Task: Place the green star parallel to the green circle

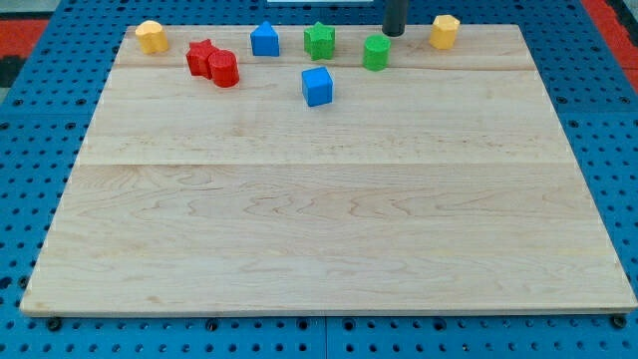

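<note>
Green star (319, 40) sits left of my tip (395, 33), green circle (376, 52) between them; no pincer, just a rod.

Bright, even light, short soft shadows under blocks, faint sheen, sharp focus throughout.

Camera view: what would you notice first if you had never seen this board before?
All the small coloured blocks crowd along the view's top edge of the pale wooden board. My tip stands just above and right of the green circle block, with the green star block to its left. A red star block touches a red round block.
</note>
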